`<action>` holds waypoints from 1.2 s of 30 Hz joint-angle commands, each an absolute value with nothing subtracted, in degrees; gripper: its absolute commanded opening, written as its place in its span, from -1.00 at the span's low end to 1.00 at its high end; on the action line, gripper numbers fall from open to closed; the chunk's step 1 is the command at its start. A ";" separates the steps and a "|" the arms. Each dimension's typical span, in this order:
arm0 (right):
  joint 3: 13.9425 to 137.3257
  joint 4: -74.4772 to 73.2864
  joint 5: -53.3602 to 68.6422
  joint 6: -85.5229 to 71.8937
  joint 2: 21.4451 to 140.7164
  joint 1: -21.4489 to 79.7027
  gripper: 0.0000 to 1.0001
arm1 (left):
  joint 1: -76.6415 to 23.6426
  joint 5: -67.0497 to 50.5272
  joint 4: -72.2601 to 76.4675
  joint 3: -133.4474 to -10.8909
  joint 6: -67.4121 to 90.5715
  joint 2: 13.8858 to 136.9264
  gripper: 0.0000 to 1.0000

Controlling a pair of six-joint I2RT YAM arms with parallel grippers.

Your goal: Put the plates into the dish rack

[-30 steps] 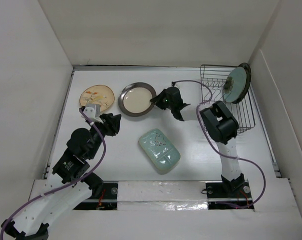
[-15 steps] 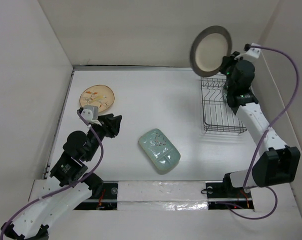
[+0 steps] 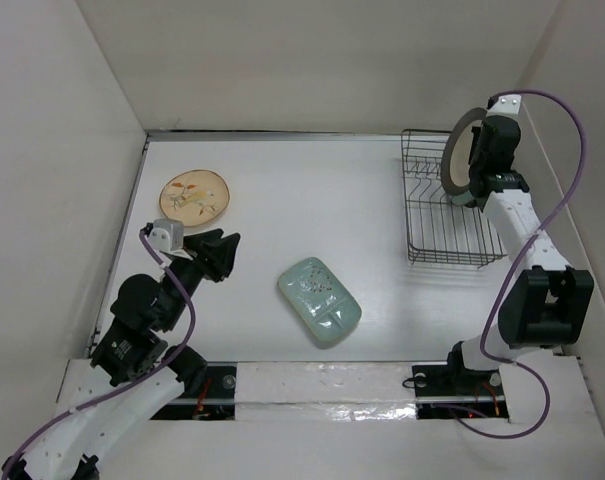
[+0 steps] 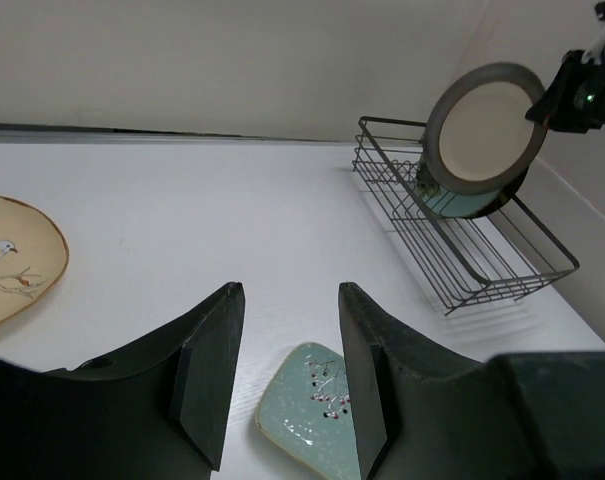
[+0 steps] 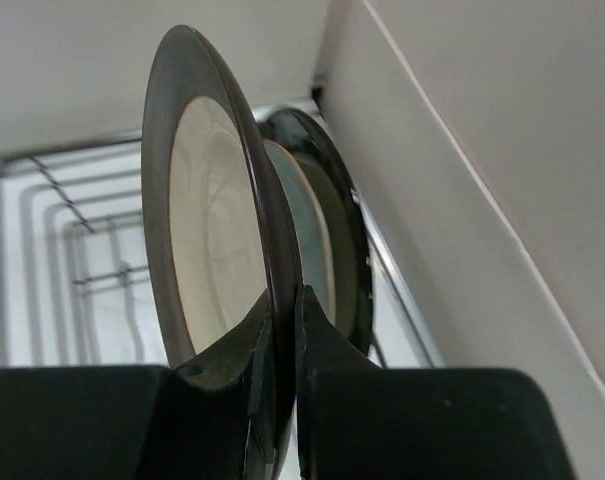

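Though mostly hidden overhead, teal plate racked.

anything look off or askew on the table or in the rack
Nothing stands out. The right gripper holds the grey-rimmed plate on edge at the dish rack, beside the teal plate; the tan plate and oblong dish lie flat.

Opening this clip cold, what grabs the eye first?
The right gripper pinches the cream grey-rimmed plate on edge over the dish rack at far right, beside a teal plate standing in it. The pale-green oblong dish lies flat mid-table; the tan leaf plate lies far left.
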State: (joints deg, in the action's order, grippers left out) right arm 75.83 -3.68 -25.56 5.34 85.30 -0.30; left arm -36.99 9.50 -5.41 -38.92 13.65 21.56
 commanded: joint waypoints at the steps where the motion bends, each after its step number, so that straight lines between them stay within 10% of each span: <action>1: 81.65 4.48 -25.31 8.78 83.85 -1.85 -1.00 | -36.74 8.61 -2.20 -38.76 13.80 20.13 -0.20; 36: 82.62 9.67 -34.55 20.14 91.40 2.90 -1.00 | -36.74 8.44 -2.29 -38.50 13.89 19.86 -0.19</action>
